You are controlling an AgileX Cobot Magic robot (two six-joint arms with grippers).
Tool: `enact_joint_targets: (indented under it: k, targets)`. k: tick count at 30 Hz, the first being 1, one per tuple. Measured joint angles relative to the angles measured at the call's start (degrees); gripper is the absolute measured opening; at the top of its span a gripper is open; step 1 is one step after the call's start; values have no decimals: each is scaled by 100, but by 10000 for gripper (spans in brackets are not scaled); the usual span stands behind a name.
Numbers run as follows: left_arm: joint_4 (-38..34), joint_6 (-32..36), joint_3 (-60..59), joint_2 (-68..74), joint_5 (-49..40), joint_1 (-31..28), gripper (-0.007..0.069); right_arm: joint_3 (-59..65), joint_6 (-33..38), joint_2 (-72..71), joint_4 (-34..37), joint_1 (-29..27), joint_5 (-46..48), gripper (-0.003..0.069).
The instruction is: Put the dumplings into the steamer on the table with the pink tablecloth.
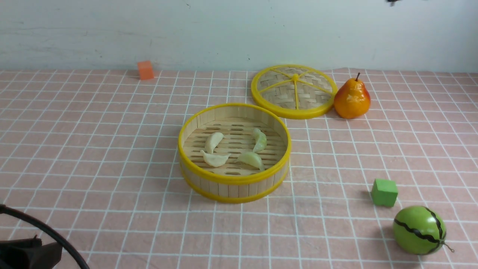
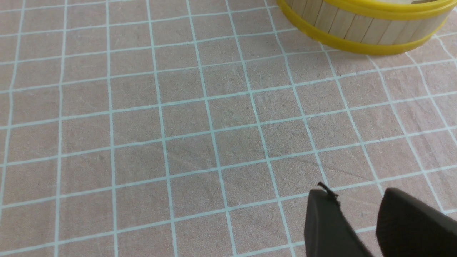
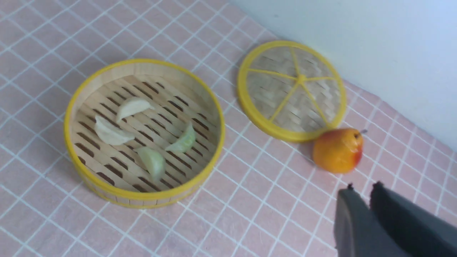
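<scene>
Dumplings (image 1: 215,160), four in number, two cream-white and two pale green, lie in the steamer (image 1: 235,189), spread apart on its slatted floor. The desk (image 1: 123,194) under the steamer is clothed in pink fabric ruled with thin white lines that form small squares, and past the steamer a pale, bluish-white wall (image 1: 209,37) with faint marks rises behind the far edge. Around the steamer there are one lid (image 1: 295,91), one pear (image 1: 352,100), one melon (image 1: 419,230) and two blocks. The lid, woven and flat with a yellow rim and spokes, lies beyond the steamer and to its right; the orange-red pear stands just beside the lid, farther right of the steamer. The orange block (image 1: 145,70) is beyond the steamer, to its left, near the wall. The green block (image 1: 384,192) is well to the right of the steamer, and the striped green melon is farther right and nearer the camera. The steamer is round and uncovered, with a wooden-strip wall and yellow rims; the dumplings are inside it. The left tool (image 2: 357,192) has its fingers apart, with cloth seen between them; the right tool (image 3: 363,191), blurred, has its fingers together.
</scene>
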State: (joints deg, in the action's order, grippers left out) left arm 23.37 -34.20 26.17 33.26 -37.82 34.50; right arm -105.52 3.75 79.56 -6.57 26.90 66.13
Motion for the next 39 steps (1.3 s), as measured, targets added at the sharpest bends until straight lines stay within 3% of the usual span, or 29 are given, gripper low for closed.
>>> enact_joint_targets:
  k: [6,16,27,29,34,39]
  targets:
    - [0,0,0,0,-6,0,221,2203,-579,-1512,188,0,-849,-20]
    - [0,0,0,0,-73,0,235,7755,-809,-3999,703,0,-4690,-20]
    - [0,0,0,0,-79,0,237,10545,-635,-4504,426,0,-6963,-17]
    - [0,0,0,0,-79,0,237,10654,-635,-4676,426,-7,-7075,-16]
    - [0,0,0,0,-90,0,237,10688,-635,-5937,412,-640,-6828,-12]
    - [0,0,0,0,-93,0,237,10688,-635,-7445,657,-1740,-5775,-10]
